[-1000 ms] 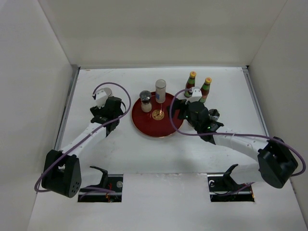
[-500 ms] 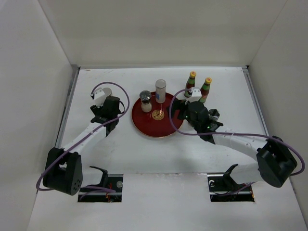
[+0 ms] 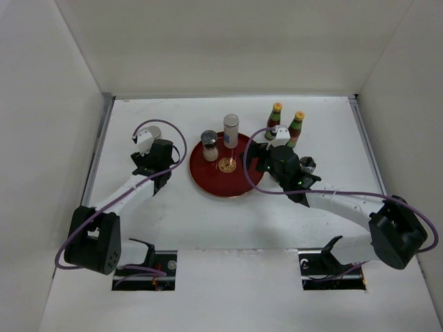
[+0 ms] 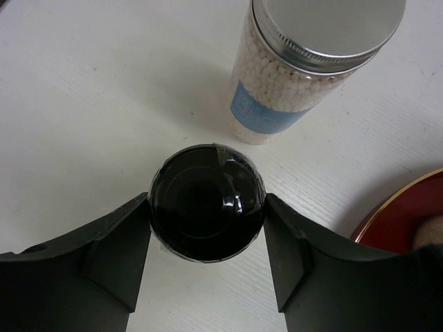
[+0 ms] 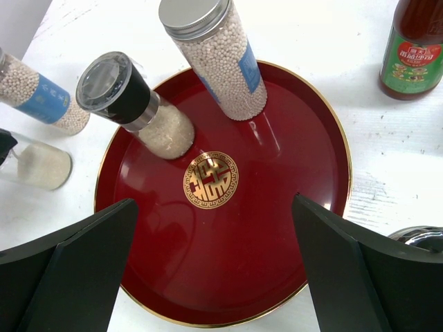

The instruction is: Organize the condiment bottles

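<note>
My left gripper (image 4: 208,207) is shut on the black cap of a clear shaker (image 4: 208,202) standing on the table left of the tray; in the top view the gripper (image 3: 151,158) hides it. A blue-labelled jar (image 4: 304,69) with a silver cap stands just beyond it (image 3: 154,131). On the round red tray (image 3: 239,185) stand a black-capped shaker (image 3: 209,145) and a silver-capped jar (image 3: 230,130). Two dark sauce bottles with yellow caps (image 3: 275,119) (image 3: 296,126) stand right of the tray. My right gripper (image 5: 214,263) is open and empty above the tray's right half (image 3: 259,160).
A silver-topped shaker (image 3: 308,164) stands close beside my right wrist, and its cap shows at the right edge of the right wrist view (image 5: 422,238). White walls enclose the table on three sides.
My left arm has shifted slightly at the elbow, with its gripper staying at the shaker. The right arm and the bottles have not moved.
</note>
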